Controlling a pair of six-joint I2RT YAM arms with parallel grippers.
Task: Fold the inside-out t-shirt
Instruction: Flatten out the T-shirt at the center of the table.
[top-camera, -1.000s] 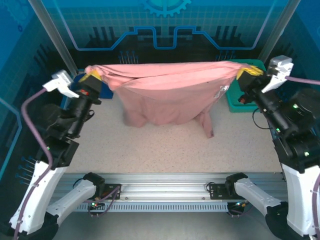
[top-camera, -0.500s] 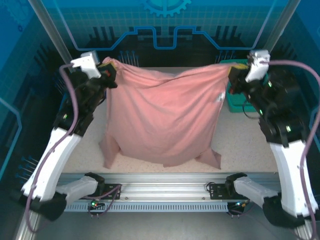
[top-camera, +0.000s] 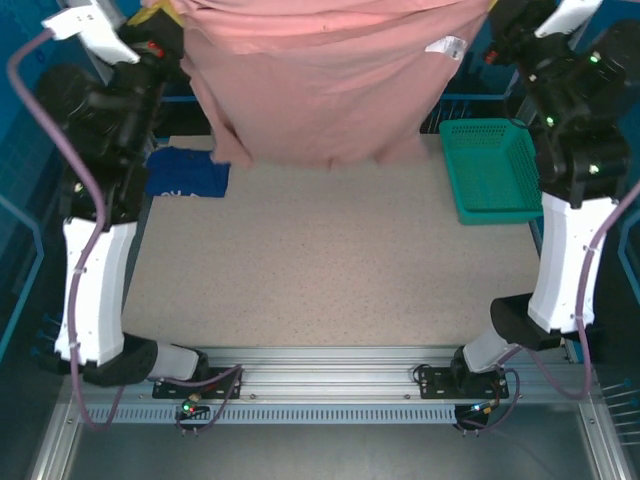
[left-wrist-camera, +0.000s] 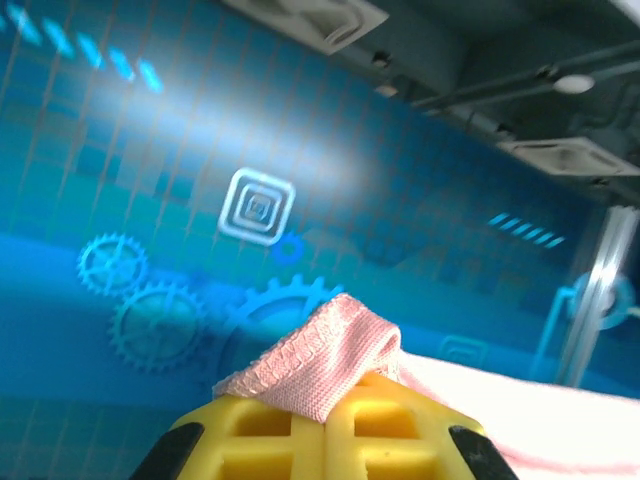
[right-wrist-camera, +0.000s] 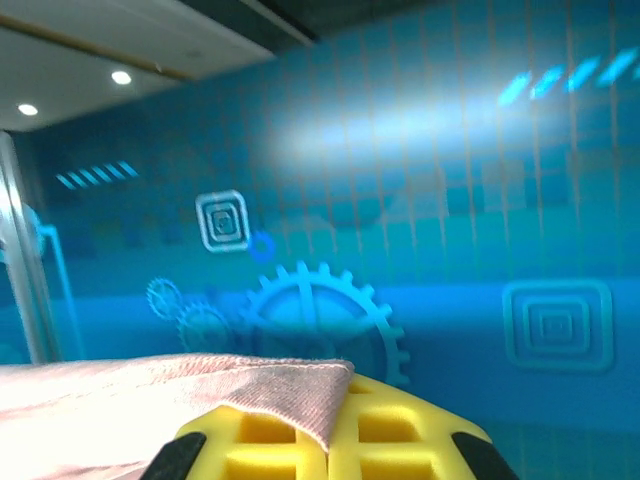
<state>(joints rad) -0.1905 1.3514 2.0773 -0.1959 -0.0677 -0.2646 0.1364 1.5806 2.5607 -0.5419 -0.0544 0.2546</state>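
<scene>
The dusty-pink inside-out t-shirt (top-camera: 320, 90) hangs high in the air at the top of the overhead view, stretched between both arms, its lower edge clear of the table. A small white tag (top-camera: 446, 47) shows near its right side. My left gripper (left-wrist-camera: 325, 415) is shut on a folded hem of the shirt (left-wrist-camera: 320, 360), pinched between the yellow fingers (left-wrist-camera: 255, 435). My right gripper (right-wrist-camera: 338, 425) is shut on another corner of the shirt (right-wrist-camera: 270, 390), with cloth trailing off to the left.
A dark blue folded garment (top-camera: 185, 173) lies at the table's left rear. A green basket (top-camera: 495, 170) stands at the right rear. The speckled tabletop (top-camera: 330, 260) spreads below the hanging shirt. An aluminium rail (top-camera: 330, 365) runs along the near edge.
Both arms have risen sharply, lifting the shirt from draping on the table to hanging fully in the air. The blue garment and the basket are now uncovered.
</scene>
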